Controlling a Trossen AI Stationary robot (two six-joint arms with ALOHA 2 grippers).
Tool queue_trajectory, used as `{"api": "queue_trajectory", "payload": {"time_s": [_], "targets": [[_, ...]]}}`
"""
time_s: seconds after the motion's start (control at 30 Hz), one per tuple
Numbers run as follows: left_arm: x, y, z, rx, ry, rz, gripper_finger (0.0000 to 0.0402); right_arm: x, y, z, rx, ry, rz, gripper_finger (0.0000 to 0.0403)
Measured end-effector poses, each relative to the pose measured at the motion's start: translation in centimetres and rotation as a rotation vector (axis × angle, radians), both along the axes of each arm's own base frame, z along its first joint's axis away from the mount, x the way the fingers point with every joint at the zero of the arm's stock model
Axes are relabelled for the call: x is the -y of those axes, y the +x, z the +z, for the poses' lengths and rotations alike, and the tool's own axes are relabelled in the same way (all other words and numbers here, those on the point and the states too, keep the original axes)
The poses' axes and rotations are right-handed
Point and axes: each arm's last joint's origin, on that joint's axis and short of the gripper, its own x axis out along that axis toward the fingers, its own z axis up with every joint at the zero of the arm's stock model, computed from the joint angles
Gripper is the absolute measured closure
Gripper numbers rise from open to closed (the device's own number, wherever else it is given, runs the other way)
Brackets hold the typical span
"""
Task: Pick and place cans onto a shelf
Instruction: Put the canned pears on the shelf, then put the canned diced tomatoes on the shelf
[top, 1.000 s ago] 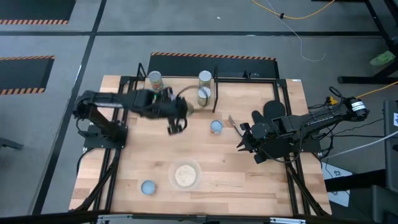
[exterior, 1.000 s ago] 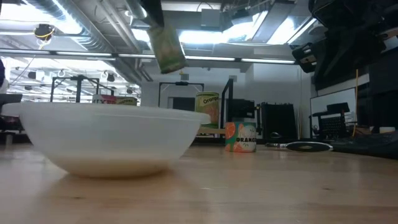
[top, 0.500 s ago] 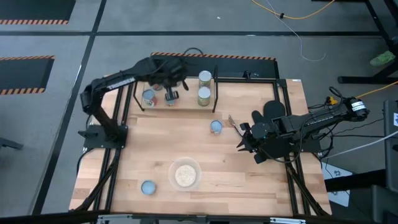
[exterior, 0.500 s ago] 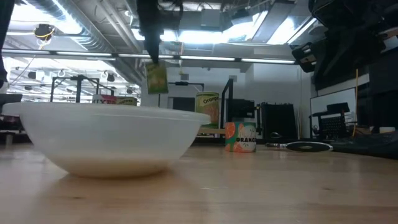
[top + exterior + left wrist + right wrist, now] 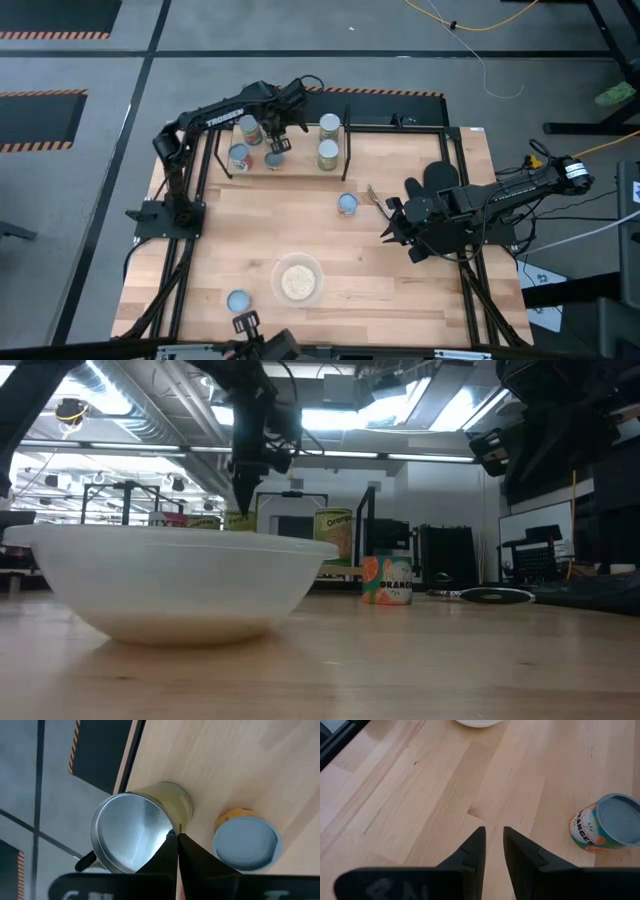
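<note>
item: left gripper (image 5: 277, 138), fingers pinched together, still gripping the silver-topped can's rim, hovering over the shelf (image 5: 300, 165) at the table's 11 o'clock. just beside it: silver-topped can (image 5: 132, 837) and blue-lidded can (image 5: 246, 843), both resting on the shelf. advice: opening first, then lifting straight up, avoids nudging either. right gripper (image 5: 492, 851) is idling, slightly parted, near the orange can (image 5: 605, 828).
</note>
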Motion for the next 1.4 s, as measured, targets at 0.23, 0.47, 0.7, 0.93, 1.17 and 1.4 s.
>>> {"api": "queue_trajectory", "payload": {"time_s": [0.23, 0.47, 0.7, 0.93, 1.17, 1.4], "targets": [[-0.2, 0.3, -0.2, 0.031, -0.009, -0.011, 0.0401, 0.0, 0.0, 0.0, 0.0, -0.001, 0.001, 0.0331], [-0.2, 0.3, -0.2, 0.018, -0.003, -0.032, 0.0388, 0.0, 0.0, 0.0, 0.0, -0.001, 0.001, 0.0331], [-0.2, 0.3, -0.2, 0.017, -0.002, -0.034, 0.0385, 0.0, 0.0, 0.0, 0.001, -0.002, 0.002, 0.0331], [-0.2, 0.3, -0.2, 0.015, 0.001, -0.034, 0.0369, 0.0, 0.0, 0.0, 0.0, -0.002, 0.002, 0.0331], [-0.2, 0.4, -0.1, 0.022, 0.006, -0.033, 0.0336, 0.0, 0.0, 0.0, -0.001, -0.003, 0.002, 0.0331], [0.4, 1.1, 0.6, 0.022, 0.07, -0.035, 0.0329, 0.0, 0.0, 0.0, -0.001, -0.003, 0.002, 0.0331]]}}
